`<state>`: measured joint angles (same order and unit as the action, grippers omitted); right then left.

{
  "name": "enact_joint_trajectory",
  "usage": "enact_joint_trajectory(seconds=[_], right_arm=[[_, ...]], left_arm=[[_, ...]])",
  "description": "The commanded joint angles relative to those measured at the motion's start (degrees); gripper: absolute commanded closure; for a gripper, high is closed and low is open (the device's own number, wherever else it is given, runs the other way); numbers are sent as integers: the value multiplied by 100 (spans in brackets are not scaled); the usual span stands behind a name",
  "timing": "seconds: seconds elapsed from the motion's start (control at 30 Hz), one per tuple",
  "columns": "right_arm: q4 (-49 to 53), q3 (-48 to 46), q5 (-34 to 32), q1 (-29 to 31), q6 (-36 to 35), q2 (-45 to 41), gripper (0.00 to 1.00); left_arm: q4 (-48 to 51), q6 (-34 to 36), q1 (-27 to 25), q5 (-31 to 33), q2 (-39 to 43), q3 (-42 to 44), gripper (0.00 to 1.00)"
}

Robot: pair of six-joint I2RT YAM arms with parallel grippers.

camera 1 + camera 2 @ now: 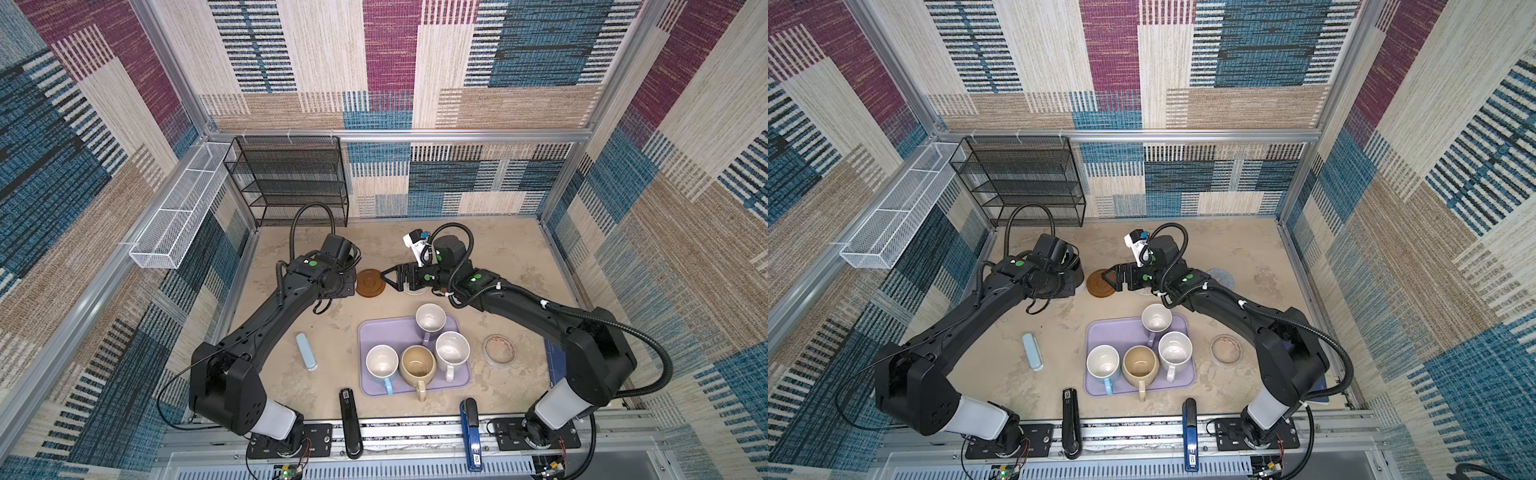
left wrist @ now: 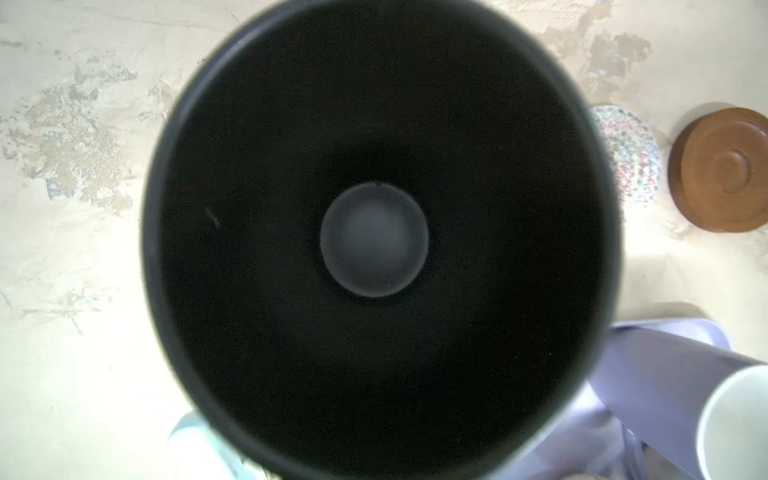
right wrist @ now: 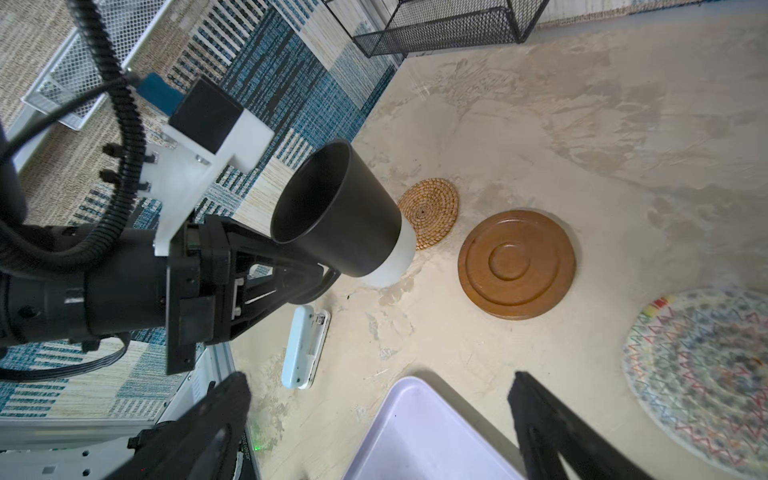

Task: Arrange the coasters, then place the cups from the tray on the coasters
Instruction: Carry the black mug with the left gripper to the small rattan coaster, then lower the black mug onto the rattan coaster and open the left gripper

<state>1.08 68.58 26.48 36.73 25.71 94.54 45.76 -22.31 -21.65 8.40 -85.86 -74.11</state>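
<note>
Standing on tray (image 1: pixel 382 332): four cups (image 1: pixel 417 365)

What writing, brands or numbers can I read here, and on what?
Nothing reads clearly.
Label on the blue stapler: too small.
Label on the black stapler: too small.
The white tag on the right arm: blurred.
A printed code on dark hardware, right wrist view: blurred.

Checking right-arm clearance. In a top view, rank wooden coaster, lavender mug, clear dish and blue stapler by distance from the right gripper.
1. Wooden coaster, just left of the right gripper.
2. Lavender mug, far corner of the tray.
3. Clear dish, right of the tray.
4. Blue stapler, front edge.
</note>
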Motion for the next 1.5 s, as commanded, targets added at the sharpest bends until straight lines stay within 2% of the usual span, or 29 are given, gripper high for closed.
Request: enact_joint_trajectory(seconds=[0.0,0.23,0.33,0.47,0.63,0.73,0.83,1.47], right_arm=[[-293,245,73,92,144,286,1],[-239,560,11,146,118,777,0],[-296,560,-5,150,113,892,0],[-424,624,122,145,134,1079,1],[-313,856,156,185,86,1318,0],[-276,886,121,185,65,1354,1],[-268,862,81,186,57,1359,1],[-319,493,14,185,-7,1260,0]], left_arm=[[-630,277,177,3,-123,-3,100],[-966,643,386,518,-498,-24,100],[-1202,667,583,339,-575,53,100],[-1226,733,687,627,-739,41,100],[-1364,763,794,542,-948,20,100],[-1475,801,816,491,-1069,41,100],[-1394,763,811,712,-1219,26,100],[-1760,545,814,786,-1320,404,100]])
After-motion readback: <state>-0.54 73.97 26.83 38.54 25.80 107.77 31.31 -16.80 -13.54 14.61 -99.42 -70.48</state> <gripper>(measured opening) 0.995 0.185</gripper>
